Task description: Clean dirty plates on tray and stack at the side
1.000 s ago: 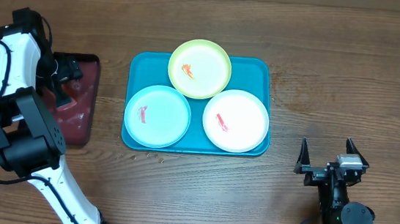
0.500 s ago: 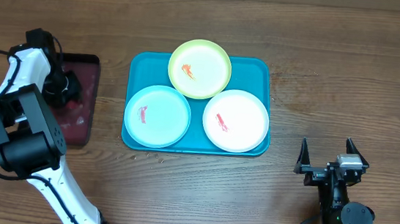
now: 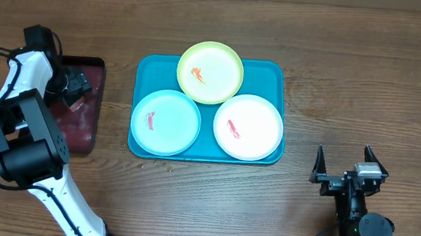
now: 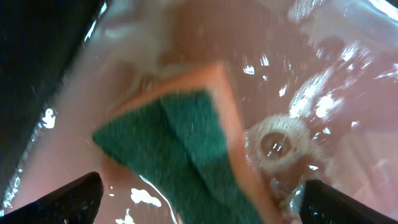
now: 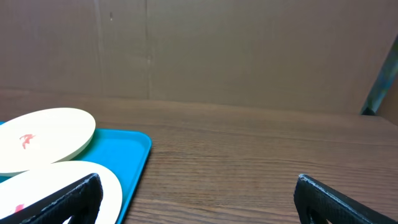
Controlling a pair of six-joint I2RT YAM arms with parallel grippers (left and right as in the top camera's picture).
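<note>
The teal tray (image 3: 277, 74) holds three smeared plates: yellow-green (image 3: 210, 72) at the back, light blue (image 3: 166, 121) front left, white (image 3: 248, 127) front right. My left gripper (image 3: 76, 89) hangs over the dark red tray (image 3: 80, 125) to the left. In its wrist view the left gripper (image 4: 202, 196) is open, and a green-and-orange sponge (image 4: 180, 143) lies on the wet tray floor between the spread fingers (image 4: 68, 200). My right gripper (image 3: 343, 168) rests open near the front right, facing the bare table and the back wall.
Suds and water glisten on the dark red tray's floor (image 4: 273, 143). Its black rim (image 4: 43, 68) runs along the left of the wrist view. Bare wooden table (image 3: 368, 87) lies to the right of the teal tray, and a few crumbs (image 3: 161, 162) sit by its front edge.
The left wrist dipped over the dark red tray. Its jaws still stand wide apart. The right arm and the plates have not moved.
</note>
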